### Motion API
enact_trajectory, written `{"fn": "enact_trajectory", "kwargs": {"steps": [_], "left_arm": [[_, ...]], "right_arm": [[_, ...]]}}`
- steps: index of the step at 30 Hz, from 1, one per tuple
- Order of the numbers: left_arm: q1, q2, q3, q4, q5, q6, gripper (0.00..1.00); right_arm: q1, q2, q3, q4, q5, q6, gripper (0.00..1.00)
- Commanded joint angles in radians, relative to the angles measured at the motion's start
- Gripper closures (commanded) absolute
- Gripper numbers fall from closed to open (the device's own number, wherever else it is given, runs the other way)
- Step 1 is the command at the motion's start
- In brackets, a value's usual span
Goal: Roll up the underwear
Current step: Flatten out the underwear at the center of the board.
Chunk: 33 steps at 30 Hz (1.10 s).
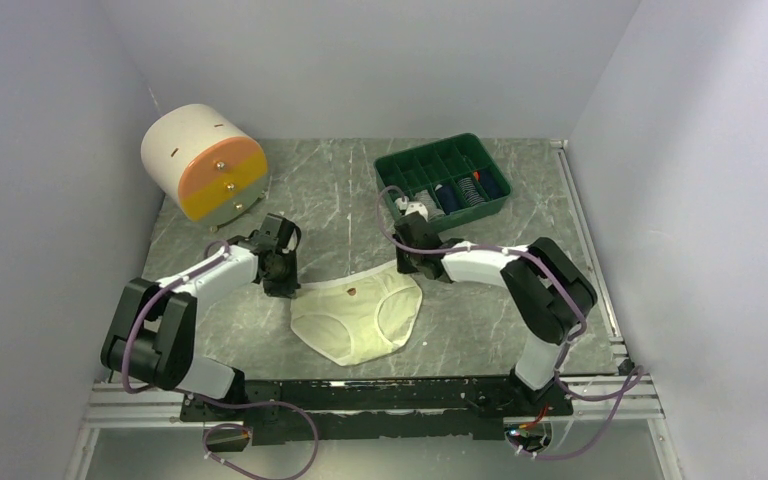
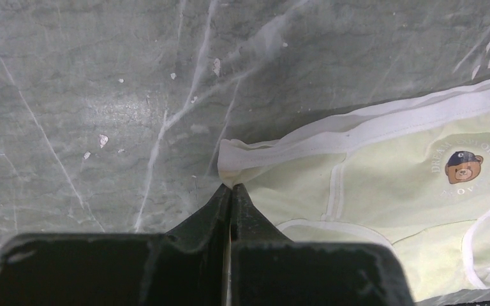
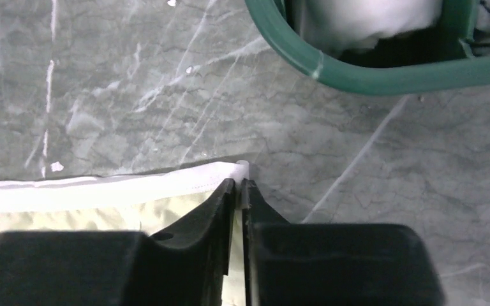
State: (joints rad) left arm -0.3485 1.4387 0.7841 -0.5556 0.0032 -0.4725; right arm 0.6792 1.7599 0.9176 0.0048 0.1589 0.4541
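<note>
**Both grippers pinch the waistband corners of 1 flat pair of underwear**

1 cream-yellow underwear lies flat on the grey marble-pattern table, at 6 o'clock from the table's middle. Its white waistband is drawn straight along the far side.

The left gripper has its fingers pressed together on the waistband's left corner. From there the garment spreads away toward 4 o'clock in the top view. In the left wrist view, 1 small bear print shows on the cloth at 3 o'clock from the fingertips.

The right gripper is clamped on the opposite corner, with only a thin slit between its fingers and the white band caught in it. The cloth runs off from it toward 7 o'clock in the top view.

So 2 grippers hold 2 corners, with the waistband stretched between them.

1 green compartment tray sits at 1 o'clock on the table, just beyond the right gripper. It holds 1 white roll and some dark-blue ones too small to count. 1 drum-shaped drawer box, white with orange and yellow fronts, stands at 10 o'clock.
</note>
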Motion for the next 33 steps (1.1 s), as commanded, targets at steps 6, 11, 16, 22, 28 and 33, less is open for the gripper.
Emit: {"fn": "enact_trajectory", "kwargs": {"steps": [6,11,16,22,28,33], "left_arm": [[0.013,0.046,0.101,0.036,0.007,0.028,0.95],[0.014,0.097,0.181,0.056,0.038,0.069,0.95],[0.014,0.200,0.270,-0.005,-0.001,0.081,0.86],[0.017,0.158,0.271,-0.032,-0.066,0.059,0.35],[0.017,-0.002,0.208,-0.062,0.022,0.038,0.31],[0.017,-0.170,0.056,-0.023,0.191,-0.025,0.31]], "right_arm": [[0.005,-0.149,-0.028,-0.088,0.254,0.089,1.00],[-0.033,-0.182,-0.050,-0.081,0.243,0.091,1.00],[-0.053,-0.069,0.056,-0.175,0.157,0.065,0.79],[-0.054,-0.133,0.075,-0.244,0.158,0.077,0.56],[-0.049,-0.338,-0.054,-0.163,-0.091,0.111,0.55],[0.034,-0.421,-0.222,-0.032,-0.340,0.227,0.57]]}}
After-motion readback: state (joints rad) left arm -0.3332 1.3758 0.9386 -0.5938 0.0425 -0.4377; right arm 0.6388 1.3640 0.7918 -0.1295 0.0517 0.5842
